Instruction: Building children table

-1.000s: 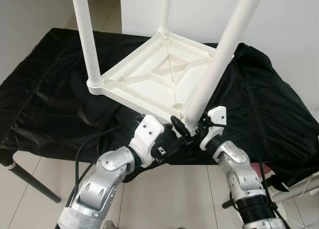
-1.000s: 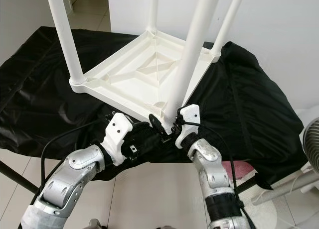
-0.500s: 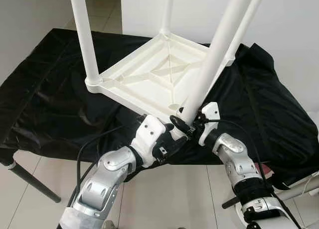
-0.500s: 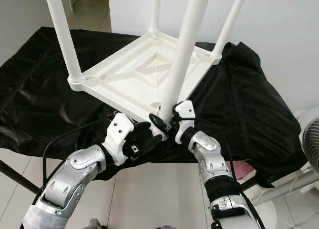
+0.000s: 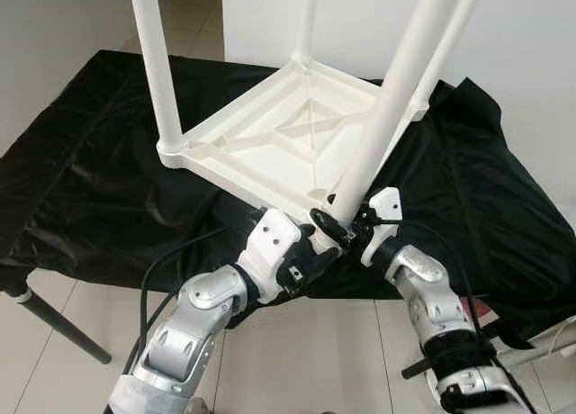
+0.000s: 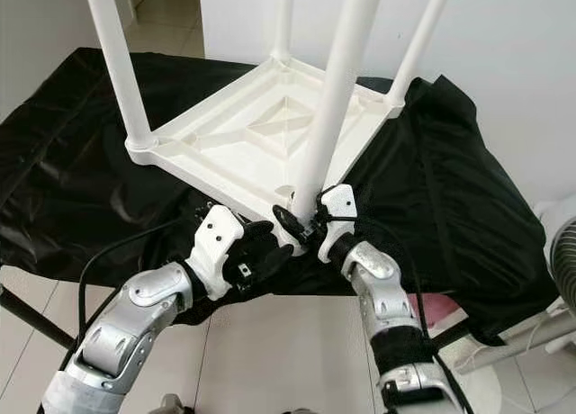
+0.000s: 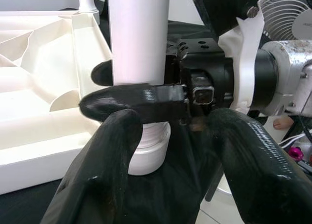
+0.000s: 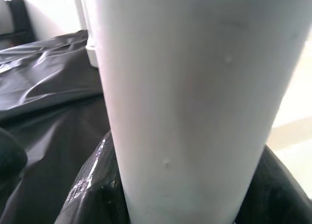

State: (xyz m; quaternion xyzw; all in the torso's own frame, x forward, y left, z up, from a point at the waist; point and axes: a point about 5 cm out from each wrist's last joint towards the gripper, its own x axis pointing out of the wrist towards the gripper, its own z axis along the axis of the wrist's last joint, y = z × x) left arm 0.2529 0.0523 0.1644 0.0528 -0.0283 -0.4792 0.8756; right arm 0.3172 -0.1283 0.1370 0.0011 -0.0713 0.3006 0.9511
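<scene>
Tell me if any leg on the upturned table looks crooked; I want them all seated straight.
The near leg, which the right gripper holds at its base, stands as straight as the other legs, such as the left leg, which stands nearly square to the tabletop. It looks straight.

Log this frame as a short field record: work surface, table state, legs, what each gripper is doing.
surface: black cloth draped over a stand
tabletop: white plastic tabletop, upside down on the cloth
legs: four white legs standing up from the corners
right gripper: right gripper clamped around the near leg just above its socket
left gripper: left gripper open, beside that same corner
floor: pale tiles
</scene>
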